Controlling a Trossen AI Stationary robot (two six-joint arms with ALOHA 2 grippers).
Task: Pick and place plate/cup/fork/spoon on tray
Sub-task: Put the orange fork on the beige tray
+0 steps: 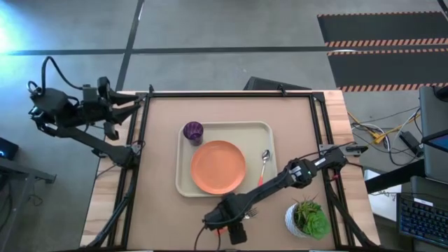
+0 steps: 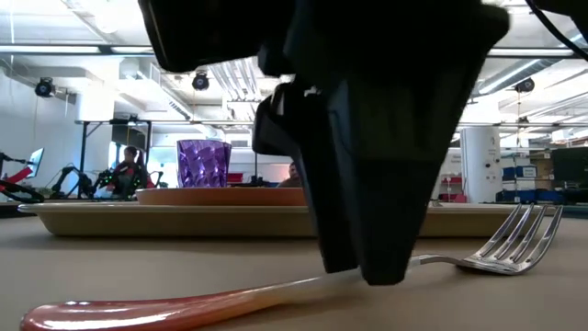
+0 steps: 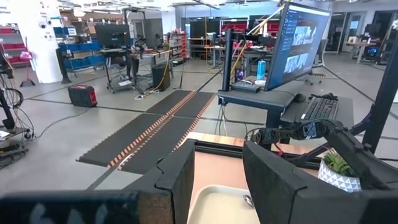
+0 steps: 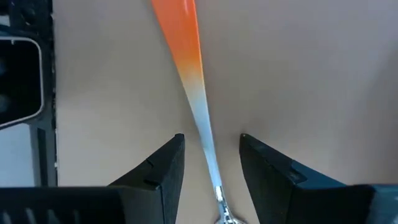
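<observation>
round orange plastic plate (image 1: 218,166), purple cup (image 1: 193,131) and spoon (image 1: 265,158) sit on cream rectangular tray (image 1: 183,180); red-handled metal fork (image 4: 191,81) lies on table, right gripper (image 4: 211,155) open astride it, ungrasped. left gripper (image 3: 214,180) open, idle.

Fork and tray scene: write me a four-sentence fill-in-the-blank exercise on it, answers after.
1. The fork lies on the table, not on the ____.
2. The right gripper has its open fingers on either side of the fork's ____.
3. On the tray, the purple cup stands beside the orange ____.
4. The utensil already on the tray is the ____.

Answers: tray; handle; plate; spoon
</observation>
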